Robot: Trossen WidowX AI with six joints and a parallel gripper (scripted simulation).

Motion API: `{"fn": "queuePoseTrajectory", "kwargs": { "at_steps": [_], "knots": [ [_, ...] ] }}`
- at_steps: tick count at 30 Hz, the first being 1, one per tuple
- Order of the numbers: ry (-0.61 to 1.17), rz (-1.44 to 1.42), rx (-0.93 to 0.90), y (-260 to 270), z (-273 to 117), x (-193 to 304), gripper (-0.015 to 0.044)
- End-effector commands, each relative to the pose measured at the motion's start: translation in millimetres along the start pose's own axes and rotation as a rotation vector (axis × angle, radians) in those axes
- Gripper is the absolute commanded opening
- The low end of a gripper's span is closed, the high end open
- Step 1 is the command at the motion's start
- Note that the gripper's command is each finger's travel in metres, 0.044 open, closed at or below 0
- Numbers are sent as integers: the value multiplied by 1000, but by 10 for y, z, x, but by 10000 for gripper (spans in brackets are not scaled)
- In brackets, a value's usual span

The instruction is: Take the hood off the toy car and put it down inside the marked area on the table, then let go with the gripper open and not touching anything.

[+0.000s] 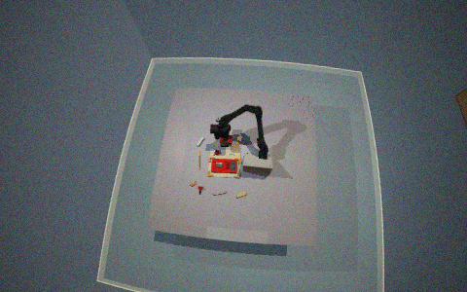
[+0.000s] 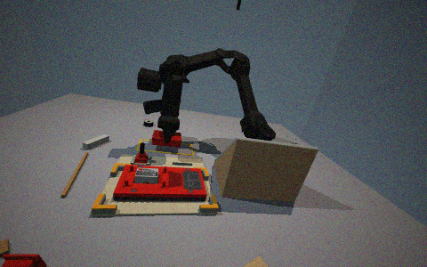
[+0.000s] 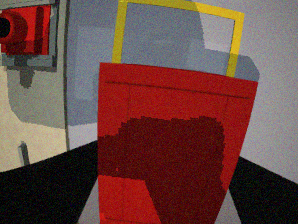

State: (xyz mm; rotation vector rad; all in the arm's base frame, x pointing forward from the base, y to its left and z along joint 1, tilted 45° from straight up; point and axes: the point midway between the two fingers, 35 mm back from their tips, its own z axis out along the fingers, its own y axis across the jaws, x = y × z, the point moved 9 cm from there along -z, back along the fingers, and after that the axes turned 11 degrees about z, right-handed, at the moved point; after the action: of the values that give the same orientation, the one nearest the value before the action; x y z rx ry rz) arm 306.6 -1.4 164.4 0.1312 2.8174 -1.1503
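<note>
The red hood (image 1: 227,139) (image 2: 158,138) (image 3: 165,100) is held level, low over the marked area at the back of the board. The marked area, a yellow outline (image 2: 192,151) (image 3: 118,37), shows partly past the hood's far edge in the wrist view. My gripper (image 1: 226,140) (image 2: 167,138) (image 3: 166,155) points down and is shut on the hood, with a dark finger on each side. A small gap seems to lie under the hood; its size is hard to tell. The toy car (image 1: 214,166) (image 2: 157,195) sits hoodless on its cream board (image 2: 153,208), engine block showing.
A red part with a black knob (image 2: 141,157) (image 3: 37,30) stands at the board's back left. A big beige block (image 1: 258,167) (image 2: 267,173) is at the right. A white bar (image 1: 200,142) (image 2: 95,142) and a thin stick (image 1: 199,160) (image 2: 75,174) lie left.
</note>
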Motion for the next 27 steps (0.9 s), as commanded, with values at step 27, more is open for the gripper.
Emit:
{"fn": "queuePoseTrajectory", "kwargs": {
  "at_steps": [27],
  "knots": [
    [2, -6, 7, 3, 139, 14, 0]
  ]
}}
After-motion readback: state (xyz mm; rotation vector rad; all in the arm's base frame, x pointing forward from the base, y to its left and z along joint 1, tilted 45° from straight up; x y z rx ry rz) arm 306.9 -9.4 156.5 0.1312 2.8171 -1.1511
